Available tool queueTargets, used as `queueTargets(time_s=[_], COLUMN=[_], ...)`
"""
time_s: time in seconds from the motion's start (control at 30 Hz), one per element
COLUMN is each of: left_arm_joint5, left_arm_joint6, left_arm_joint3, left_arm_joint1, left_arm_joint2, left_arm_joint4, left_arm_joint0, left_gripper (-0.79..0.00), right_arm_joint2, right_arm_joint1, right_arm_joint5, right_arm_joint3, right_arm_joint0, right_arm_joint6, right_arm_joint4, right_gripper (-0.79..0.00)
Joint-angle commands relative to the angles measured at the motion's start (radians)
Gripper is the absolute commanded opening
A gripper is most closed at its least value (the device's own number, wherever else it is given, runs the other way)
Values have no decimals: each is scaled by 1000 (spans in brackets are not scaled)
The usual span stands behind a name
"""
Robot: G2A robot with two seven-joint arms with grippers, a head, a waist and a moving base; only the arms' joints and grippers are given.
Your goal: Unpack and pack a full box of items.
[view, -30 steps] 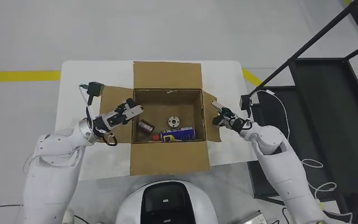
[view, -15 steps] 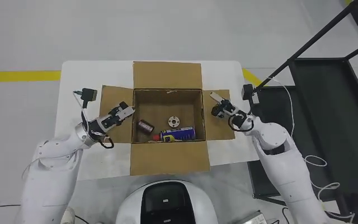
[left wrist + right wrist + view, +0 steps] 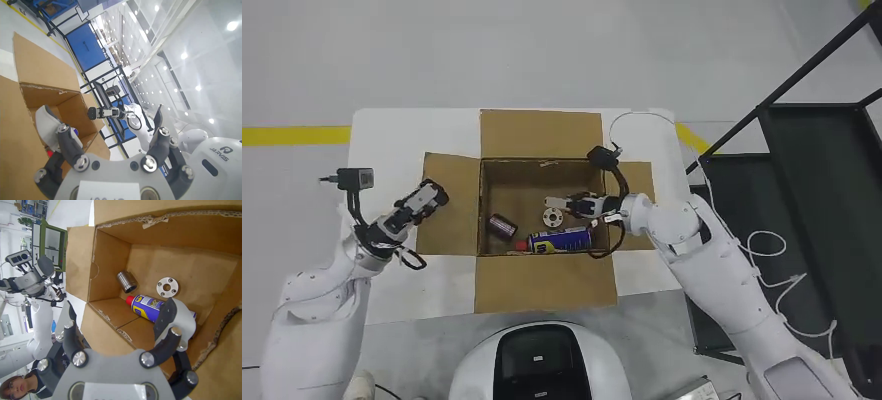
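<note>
Box (image 3: pixel 542 132) stands open on the table (image 3: pixel 382 140). The right claw (image 3: pixel 570 204) hangs inside it, just above a metal disc (image 3: pixel 553 215), spread wide. The left claw (image 3: pixel 432 195), also wide, hovers over the left flap.

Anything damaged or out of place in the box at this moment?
Mild wear only: the brown cardboard box has ragged, torn rims, with a scrap of tape or paper hanging off the far edge. The blue spray can with a red cap lies on its side on the box floor. Nothing spilled.
</note>
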Motion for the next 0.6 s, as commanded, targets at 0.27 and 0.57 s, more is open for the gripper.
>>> queueTargets(time_s=[0.27,0.57], left_arm_joint5=[13,13], left_arm_joint6=[37,37], left_arm_joint3=[-15,-15], left_arm_joint1=[3,3], left_arm_joint2=[-26,-26], left_arm_joint4=[-45,-45], left_arm_joint0=[15,15], left_gripper=[0,0], right_arm_joint2=[-1,-1], right_arm_joint1=[0,0], right_arm_joint5=[0,0], right_arm_joint3=[1,1], right_arm_joint0=[1,1], right_arm_joint6=[1,1], right_arm_joint4=[1,1], right_gripper=[0,0])
